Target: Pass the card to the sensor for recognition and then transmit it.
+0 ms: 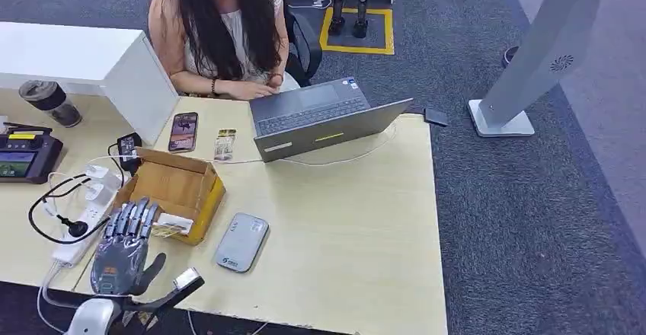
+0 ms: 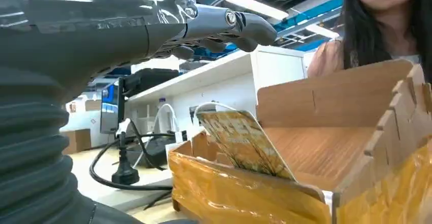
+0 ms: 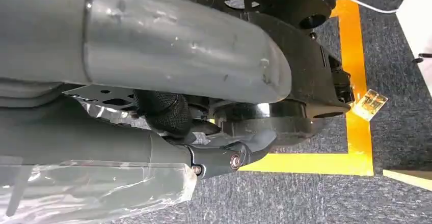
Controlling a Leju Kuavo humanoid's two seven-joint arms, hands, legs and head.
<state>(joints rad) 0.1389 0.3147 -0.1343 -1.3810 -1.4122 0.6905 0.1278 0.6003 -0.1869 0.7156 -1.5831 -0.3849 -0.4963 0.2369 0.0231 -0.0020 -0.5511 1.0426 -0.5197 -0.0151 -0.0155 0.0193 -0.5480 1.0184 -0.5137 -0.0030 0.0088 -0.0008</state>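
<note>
In the head view, lower left, the left hand (image 1: pixel 126 245) is seen with fingers spread, empty, before the cardboard box (image 1: pixel 177 190); the card (image 1: pixel 171 226) is propped on its near edge.

In the left wrist view, the card (image 2: pixel 246 143) leans inside the box (image 2: pixel 326 132), untouched.

In the right wrist view, the right hand (image 3: pixel 204 147) is seen at centre; whether it is spread or closed cannot be told.

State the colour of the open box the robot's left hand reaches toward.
The cardboard box is brown with yellow tape outside, seen best in the left wrist view.
</note>
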